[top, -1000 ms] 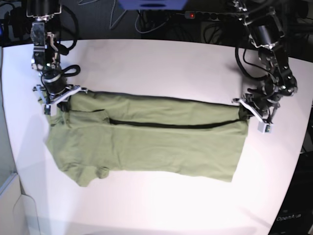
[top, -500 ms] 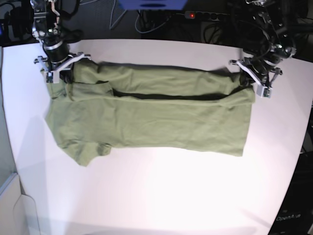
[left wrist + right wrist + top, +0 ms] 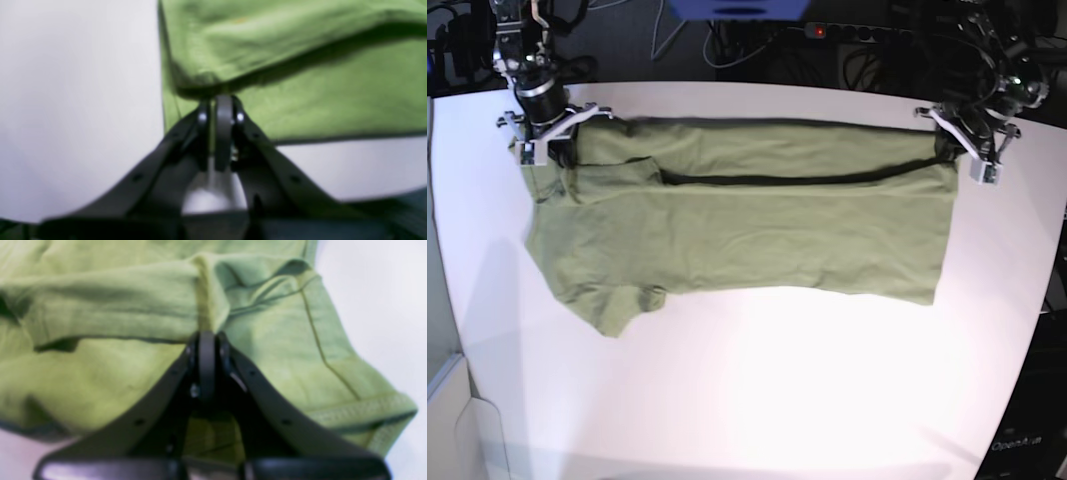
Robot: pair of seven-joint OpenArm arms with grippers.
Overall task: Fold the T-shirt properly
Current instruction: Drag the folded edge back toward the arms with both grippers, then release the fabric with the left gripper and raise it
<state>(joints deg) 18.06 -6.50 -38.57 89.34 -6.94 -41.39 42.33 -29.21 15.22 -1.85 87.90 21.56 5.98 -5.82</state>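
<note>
Because a lengthwise fold needs both ends carried together, the wrinkled olive-green cotton T-shirt (image 3: 737,235) spans mid-frame; left gripper (image 3: 972,140) upper right and right gripper (image 3: 542,135) upper left each pinch its folded far edge.

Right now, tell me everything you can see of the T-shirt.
The T-shirt is plain olive-green, soft wrinkled cloth with no print, lying stretched sideways on the white table. Its far long edge is lifted and doubled over, a dark gap showing beneath the fold. One short sleeve pokes out at the near corner. The left gripper and the right gripper are each shut on a far corner.
</note>
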